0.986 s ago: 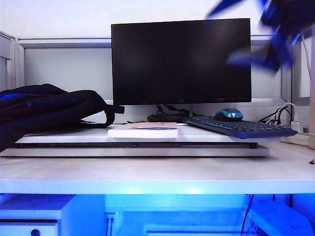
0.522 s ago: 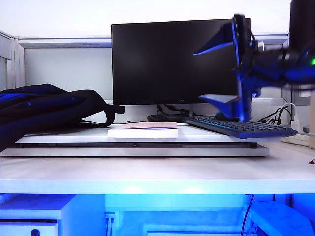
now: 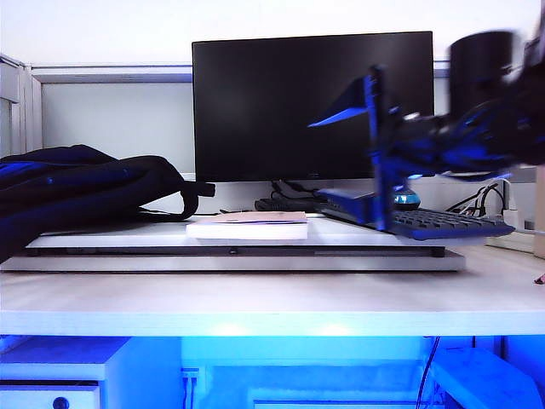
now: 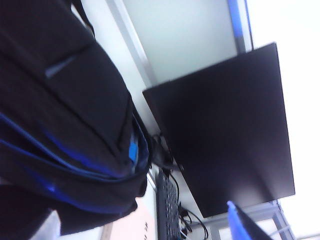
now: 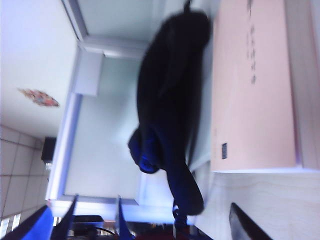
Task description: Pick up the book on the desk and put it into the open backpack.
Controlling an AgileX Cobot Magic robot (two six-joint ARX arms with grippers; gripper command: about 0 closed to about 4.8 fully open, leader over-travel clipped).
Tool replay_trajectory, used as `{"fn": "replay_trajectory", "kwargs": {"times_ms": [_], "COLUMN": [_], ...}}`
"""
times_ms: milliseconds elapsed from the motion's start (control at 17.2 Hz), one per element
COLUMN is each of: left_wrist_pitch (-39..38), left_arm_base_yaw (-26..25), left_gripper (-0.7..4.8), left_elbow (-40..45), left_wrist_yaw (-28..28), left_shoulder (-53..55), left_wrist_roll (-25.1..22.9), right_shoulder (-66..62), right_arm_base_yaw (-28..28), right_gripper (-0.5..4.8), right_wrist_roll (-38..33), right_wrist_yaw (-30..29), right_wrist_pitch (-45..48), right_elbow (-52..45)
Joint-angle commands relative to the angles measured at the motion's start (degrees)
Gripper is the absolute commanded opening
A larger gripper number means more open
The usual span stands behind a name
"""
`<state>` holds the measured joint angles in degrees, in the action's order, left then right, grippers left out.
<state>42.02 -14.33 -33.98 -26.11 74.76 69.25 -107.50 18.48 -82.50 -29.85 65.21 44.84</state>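
The book (image 3: 247,225) lies flat on the white raised board (image 3: 238,243), its pale pink cover (image 5: 255,90) facing up. The black backpack (image 3: 77,192) lies to its left, and blue lining shows at its zipper edge (image 4: 132,150). My right gripper (image 3: 317,160) hangs open just right of the book, level, one finger above the other, pointing left with nothing between them. My left gripper (image 4: 142,232) is close beside the backpack, out of the exterior view. Both fingertips show and nothing is held.
A black monitor (image 3: 311,106) stands behind the book. A dark keyboard (image 3: 434,223) and a mouse (image 3: 404,200) lie under the right arm. Cables (image 3: 481,200) run at the far right. The desk (image 3: 255,298) has a thick front edge.
The right arm has swung down from the upper right and moved left, and its open fingers now point at the book. Book and backpack have not moved.
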Motion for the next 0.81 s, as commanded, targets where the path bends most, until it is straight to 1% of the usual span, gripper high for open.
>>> {"fn": "replay_trajectory", "kwargs": {"times_ms": [58,348,464,580,696,754,812], "left_wrist_pitch": [1.79,1.86,1.75,1.79,1.77,1.79,1.79], "left_arm_base_yaw": [-0.13,-0.11,-0.07,-0.04,-0.04,-0.04,-0.04], "left_gripper": [4.74,4.74,4.74,4.74,4.74,4.74,4.73], "left_elbow": [-0.24,-2.45,-5.95,-6.73,-6.73,-6.73,-6.73], "left_wrist_yaw": [-0.02,-0.28,-1.38,-1.36,-1.60,-1.60,-1.60], "left_shoulder": [-0.04,0.57,2.84,4.02,4.79,4.96,4.98], "left_wrist_roll": [-0.26,-0.46,-0.46,-0.44,-0.48,-0.46,-0.48], "right_shoulder": [-2.45,-8.26,-11.02,-11.85,-12.17,-12.28,-12.31], "right_arm_base_yaw": [0.70,1.03,1.29,1.60,1.66,1.66,1.66], "right_gripper": [4.79,4.79,4.79,4.79,4.77,4.58,4.51], "right_wrist_roll": [0.02,-0.07,-1.31,-1.51,-1.38,-1.33,-1.29], "right_wrist_yaw": [-0.26,0.17,0.22,0.39,2.67,3.06,3.39], "right_wrist_pitch": [-2.80,-4.09,-4.13,-5.27,-7.67,-7.85,-8.04], "right_elbow": [1.99,2.40,5.07,7.41,9.22,9.57,9.90]}}
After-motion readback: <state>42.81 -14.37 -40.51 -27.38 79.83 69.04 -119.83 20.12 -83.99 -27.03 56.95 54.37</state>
